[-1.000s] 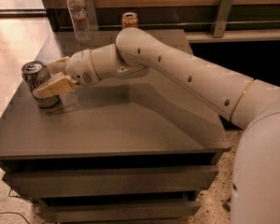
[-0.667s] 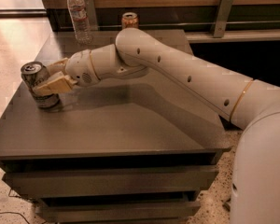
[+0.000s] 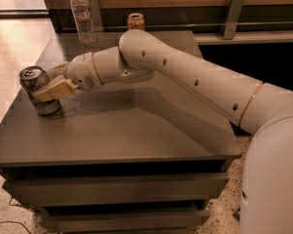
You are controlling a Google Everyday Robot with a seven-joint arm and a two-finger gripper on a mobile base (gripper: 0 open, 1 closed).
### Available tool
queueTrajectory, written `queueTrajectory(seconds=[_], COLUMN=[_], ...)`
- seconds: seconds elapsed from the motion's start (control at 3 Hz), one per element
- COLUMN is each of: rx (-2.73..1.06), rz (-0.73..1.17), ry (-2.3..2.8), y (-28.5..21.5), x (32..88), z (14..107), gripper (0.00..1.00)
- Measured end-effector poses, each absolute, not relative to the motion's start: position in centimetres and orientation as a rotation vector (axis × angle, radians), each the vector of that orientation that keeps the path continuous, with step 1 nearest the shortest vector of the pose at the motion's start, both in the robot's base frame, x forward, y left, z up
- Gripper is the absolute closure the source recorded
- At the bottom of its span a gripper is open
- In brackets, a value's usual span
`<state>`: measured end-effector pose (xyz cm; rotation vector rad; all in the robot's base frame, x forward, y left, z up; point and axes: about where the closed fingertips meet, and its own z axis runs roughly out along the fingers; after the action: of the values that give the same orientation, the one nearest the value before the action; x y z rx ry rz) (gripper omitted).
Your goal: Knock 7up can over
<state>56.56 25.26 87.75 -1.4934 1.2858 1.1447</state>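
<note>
The 7up can (image 3: 35, 84), silvery with a pull-tab top, stands near the left edge of the dark table (image 3: 136, 130) and leans slightly to the left. My gripper (image 3: 50, 86) reaches in from the right at the end of the white arm (image 3: 185, 77). One tan finger (image 3: 56, 89) crosses the can's front at mid height and the other lies behind it, so the can sits between them. The can's base still touches the table.
A clear plastic water bottle (image 3: 83, 16) and an orange can (image 3: 136, 21) stand at the table's back edge. A wooden wall with a dark ledge runs behind. The table's left edge is very close to the 7up can.
The gripper and the can have shifted slightly to the left, and the can's top leans a little more to the left than before.
</note>
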Motion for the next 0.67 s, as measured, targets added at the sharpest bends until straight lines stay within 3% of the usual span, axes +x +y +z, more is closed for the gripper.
queueTrajectory(seconds=[0.67], rx=[-1.548], rz=[1.107], ry=[1.312], y=[25.4], x=[56.3], z=[89.3], gripper=[1.0])
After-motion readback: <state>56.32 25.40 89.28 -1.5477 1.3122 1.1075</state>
